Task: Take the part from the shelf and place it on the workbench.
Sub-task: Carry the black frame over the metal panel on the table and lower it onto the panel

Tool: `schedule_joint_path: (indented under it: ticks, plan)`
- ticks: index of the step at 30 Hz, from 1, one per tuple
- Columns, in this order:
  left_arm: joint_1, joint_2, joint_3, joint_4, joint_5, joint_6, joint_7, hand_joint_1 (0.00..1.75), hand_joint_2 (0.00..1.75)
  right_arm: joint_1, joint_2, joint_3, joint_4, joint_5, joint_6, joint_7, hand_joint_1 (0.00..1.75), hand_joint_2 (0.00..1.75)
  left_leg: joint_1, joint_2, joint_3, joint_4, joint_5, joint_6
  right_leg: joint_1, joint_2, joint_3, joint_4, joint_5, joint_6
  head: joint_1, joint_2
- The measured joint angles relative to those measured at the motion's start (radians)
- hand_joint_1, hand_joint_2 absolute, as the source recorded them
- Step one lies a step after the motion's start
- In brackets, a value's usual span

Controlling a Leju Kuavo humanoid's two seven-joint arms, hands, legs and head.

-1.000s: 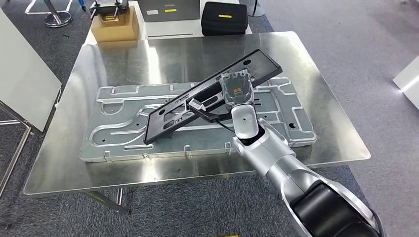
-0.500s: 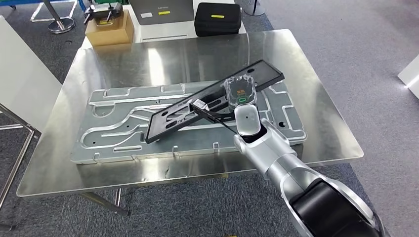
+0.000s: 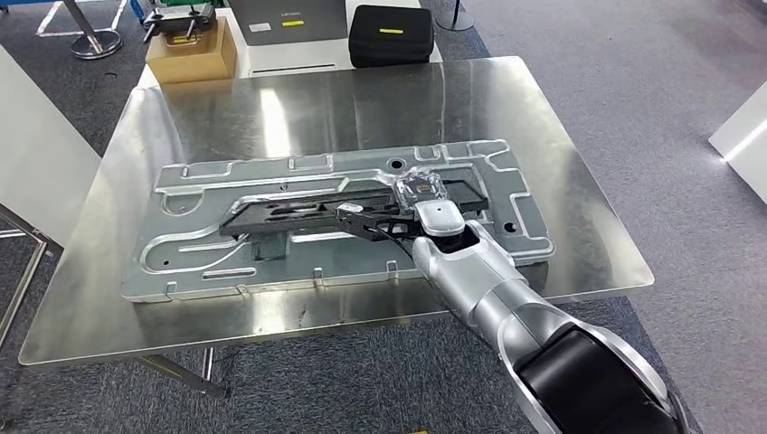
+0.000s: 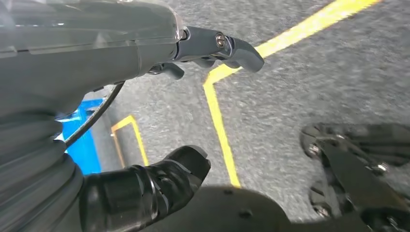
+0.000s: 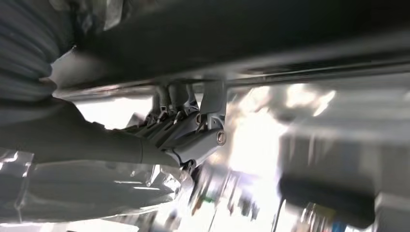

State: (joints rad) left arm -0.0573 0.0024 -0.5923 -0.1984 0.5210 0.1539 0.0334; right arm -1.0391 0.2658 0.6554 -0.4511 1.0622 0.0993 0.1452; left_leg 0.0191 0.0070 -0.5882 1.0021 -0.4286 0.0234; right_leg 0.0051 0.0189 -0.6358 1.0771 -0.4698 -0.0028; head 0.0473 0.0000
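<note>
Head view: the black part (image 3: pixel 348 204), tilted high over the desk (image 3: pixel 579 181) a second ago, is now held tilted just above the grey tray (image 3: pixel 181 262), the right hand (image 3: pixel 418 194) still grasping it, so placement looks all but complete with only the last lowering and release outstanding. Left wrist view: the left hand (image 4: pixel 159 121) hangs released above the floor. Right wrist view: the right hand's fingers (image 5: pixel 181 108) curl around the part's edge; the tray carries nothing visible.

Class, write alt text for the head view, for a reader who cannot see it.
The robot's right hand holds a long black part low over a large grey metal panel lying on a shiny steel workbench. Beyond the bench, a cardboard box and a black case sit on a white table.
</note>
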Motion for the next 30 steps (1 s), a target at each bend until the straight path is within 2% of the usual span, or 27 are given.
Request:
schedule_joint_path:
  ticks: [3, 4, 5, 6, 7, 9, 10, 14, 16, 18, 19, 20, 21, 23, 25, 28, 30]
  plan:
    - [0.002, 0.002, 0.003, 0.0, -0.003, -0.001, -0.011, 0.0, 0.44, -0.003, 0.005, -0.014, 0.015, -0.053, 0.045, -0.012, 0.0, 0.0, 0.003, 0.001, 0.0, -0.005, 0.004, 0.004, -0.011, -0.007, -0.086, 0.18, -0.088, 0.014, 0.0, 0.0]
    - [0.002, 0.002, 0.006, 0.0, -0.002, -0.001, -0.014, 0.0, 0.0, -0.003, 0.005, -0.016, 0.021, -0.065, 0.05, -0.014, 0.0, 0.0, 0.003, 0.0, 0.0, -0.005, 0.004, 0.004, -0.016, -0.007, -0.109, 0.226, -0.1, 0.018, 0.0, 0.0]
    - [0.002, 0.002, 0.01, 0.0, 0.001, 0.0, -0.016, 0.0, 0.0, -0.002, 0.005, -0.017, 0.026, -0.075, 0.054, -0.015, 0.0, 0.0, 0.004, 0.0, 0.0, -0.004, 0.003, 0.002, -0.02, -0.008, -0.115, 0.235, -0.091, 0.022, 0.0, 0.0]
    - [0.002, 0.002, 0.015, 0.0, 0.005, 0.0, -0.016, 0.0, 0.0, -0.002, 0.006, -0.019, 0.029, -0.086, 0.055, -0.016, 0.0, 0.0, 0.006, 0.0, 0.001, -0.002, 0.001, 0.0, -0.024, -0.009, -0.099, 0.2, -0.064, 0.026, 0.0, 0.0]
    - [0.002, 0.003, 0.019, 0.0, 0.008, -0.001, -0.017, 0.0, 0.0, -0.004, 0.007, -0.019, 0.032, -0.097, 0.057, -0.018, 0.0, 0.0, 0.009, -0.001, 0.001, 0.002, -0.002, -0.005, -0.028, -0.011, -0.066, 0.133, -0.026, 0.029, 0.0, 0.0]
    - [0.002, 0.003, 0.025, 0.0, 0.01, -0.002, -0.017, 0.0, 0.0, -0.008, 0.009, -0.02, 0.034, -0.112, 0.057, -0.021, 0.0, 0.0, 0.009, -0.001, -0.002, 0.013, -0.009, -0.018, -0.028, -0.014, -0.004, 0.007, 0.021, 0.028, 0.0, 0.0]
    - [0.001, 0.004, 0.028, 0.0, 0.01, -0.002, -0.018, 0.0, 0.0, -0.01, 0.01, -0.02, 0.035, -0.119, 0.057, -0.022, 0.0, 0.0, 0.008, -0.001, -0.003, 0.017, -0.011, -0.026, -0.027, -0.014, 0.01, -0.024, 0.027, 0.023, 0.0, 0.0]
    - [0.001, 0.006, 0.042, 0.001, 0.01, -0.003, -0.019, 0.0, 0.0, -0.013, 0.014, -0.02, 0.041, -0.141, 0.058, -0.023, 0.0, 0.0, 0.012, -0.002, -0.006, 0.021, -0.019, -0.049, -0.023, -0.012, 0.015, -0.037, 0.029, -0.008, 0.0, 0.0]
    - [0.0, 0.007, 0.046, 0.001, 0.011, -0.003, -0.021, 0.0, 0.0, -0.017, 0.017, -0.02, 0.043, -0.153, 0.058, -0.023, 0.0, 0.0, 0.014, -0.002, -0.038, 0.095, -0.066, -0.053, -0.025, -0.013, 0.017, -0.043, 0.033, -0.021, -0.001, 0.0]
    - [0.0, 0.009, 0.051, 0.001, 0.013, -0.003, -0.022, 0.0, 0.0, -0.018, 0.019, -0.02, 0.046, -0.163, 0.058, -0.023, 0.0, 0.0, 0.013, -0.002, -0.1, 0.231, -0.13, -0.055, -0.02, -0.013, 0.017, -0.044, 0.033, -0.027, -0.001, 0.0]
    - [0.001, 0.01, 0.053, 0.001, 0.014, -0.003, -0.022, 0.0, 0.0, -0.017, 0.02, -0.02, 0.049, -0.166, 0.058, -0.023, 0.0, 0.0, 0.012, -0.002, -0.125, 0.284, -0.146, -0.055, -0.017, -0.013, 0.017, -0.043, 0.032, -0.027, -0.001, 0.0]
    - [0.002, 0.01, 0.056, 0.001, 0.015, -0.003, -0.022, 0.0, 0.0, -0.016, 0.02, -0.02, 0.051, -0.169, 0.058, -0.022, 0.0, 0.0, 0.012, -0.002, -0.134, 0.302, -0.142, -0.053, -0.015, -0.013, 0.017, -0.043, 0.032, -0.028, -0.001, 0.0]
    - [0.003, 0.011, 0.058, 0.001, 0.015, -0.004, -0.022, 0.0, 0.0, -0.016, 0.02, -0.02, 0.053, -0.173, 0.058, -0.022, 0.0, 0.0, 0.011, -0.002, -0.125, 0.28, -0.12, -0.05, -0.013, -0.012, 0.018, -0.043, 0.032, -0.028, -0.001, 0.0]
    - [0.004, 0.012, 0.064, 0.001, 0.016, -0.006, -0.023, 0.0, 0.0, -0.017, 0.021, -0.02, 0.056, -0.181, 0.058, -0.02, 0.0, 0.0, 0.007, -0.002, -0.063, 0.147, -0.052, -0.038, -0.01, -0.011, 0.02, -0.041, 0.031, -0.028, -0.001, 0.0]
    - [0.003, 0.014, 0.068, 0.001, 0.017, -0.007, -0.025, 0.0, 0.0, -0.019, 0.021, -0.02, 0.057, -0.188, 0.058, -0.016, 0.0, 0.0, 0.002, -0.002, -0.013, 0.041, -0.018, -0.029, -0.006, -0.01, 0.019, -0.039, 0.03, -0.023, -0.001, 0.0]
    - [0.003, 0.015, 0.074, 0.001, 0.025, -0.007, -0.027, 0.0, 0.0, -0.021, 0.021, -0.02, 0.058, -0.198, 0.058, -0.013, 0.0, 0.0, -0.002, -0.002, -0.003, 0.016, -0.014, -0.021, -0.005, -0.009, 0.017, -0.043, 0.033, -0.007, -0.001, 0.0]
    - [0.004, 0.014, 0.079, 0.001, 0.028, -0.007, -0.026, 0.0, 0.0, -0.024, 0.021, -0.02, 0.059, -0.203, 0.058, -0.012, 0.0, 0.0, 0.002, 0.0, 0.0, 0.006, -0.004, -0.009, -0.005, -0.011, 0.008, -0.021, 0.013, 0.004, 0.0, 0.0]
